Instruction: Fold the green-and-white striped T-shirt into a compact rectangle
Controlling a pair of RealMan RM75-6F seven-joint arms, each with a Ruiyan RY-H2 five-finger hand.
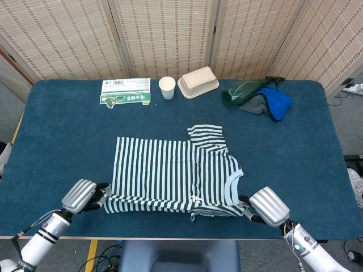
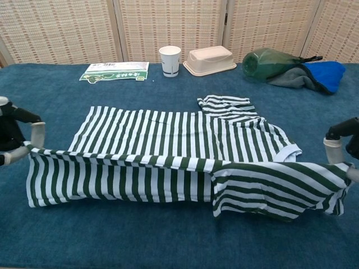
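Note:
The green-and-white striped T-shirt lies across the middle of the blue table, its far part flat and one sleeve sticking out at the back. Its near edge is lifted off the cloth and hangs as a curtain between my hands. My left hand grips the near left corner. My right hand grips the near right corner by the collar side.
Along the far edge stand a green-and-white packet, a paper cup, a beige lidded box and a green bottle on a grey-and-blue cloth. The table's front edge runs just below both hands.

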